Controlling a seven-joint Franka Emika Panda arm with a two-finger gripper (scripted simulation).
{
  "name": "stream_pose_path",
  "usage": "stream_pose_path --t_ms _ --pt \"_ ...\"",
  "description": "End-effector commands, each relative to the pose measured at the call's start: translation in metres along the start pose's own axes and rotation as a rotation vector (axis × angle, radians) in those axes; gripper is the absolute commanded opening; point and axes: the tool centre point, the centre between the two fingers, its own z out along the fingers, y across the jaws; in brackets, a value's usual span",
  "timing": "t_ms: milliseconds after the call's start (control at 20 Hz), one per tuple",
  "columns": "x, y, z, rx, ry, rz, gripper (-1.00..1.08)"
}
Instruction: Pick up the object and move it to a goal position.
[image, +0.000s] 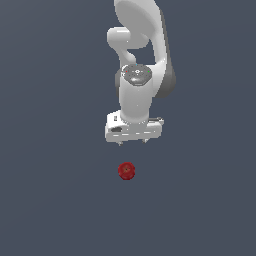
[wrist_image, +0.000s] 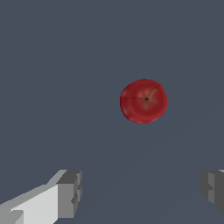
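The object is a small dark red apple resting on the flat grey-blue surface, below the arm in the exterior view. In the wrist view the object shows a small stem dimple on top. My gripper hangs from the white arm, apart from the object, a short way farther back in the exterior view. The wrist view shows the gripper open, with one finger and the other finger spread wide and nothing between them. The object lies beyond the fingertips, not between them.
A plain grey-blue surface fills both views. The white arm rises behind the gripper in the exterior view. No other objects show.
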Motion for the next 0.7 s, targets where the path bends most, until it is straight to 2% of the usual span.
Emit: stream_pose_path --t_ms 0,650 --pt "0.008 0.003 0.007 0.000 -0.002 -0.030 1.00" --pt "0.054 0.025 0.057 0.008 -0.013 -0.233 1.00"
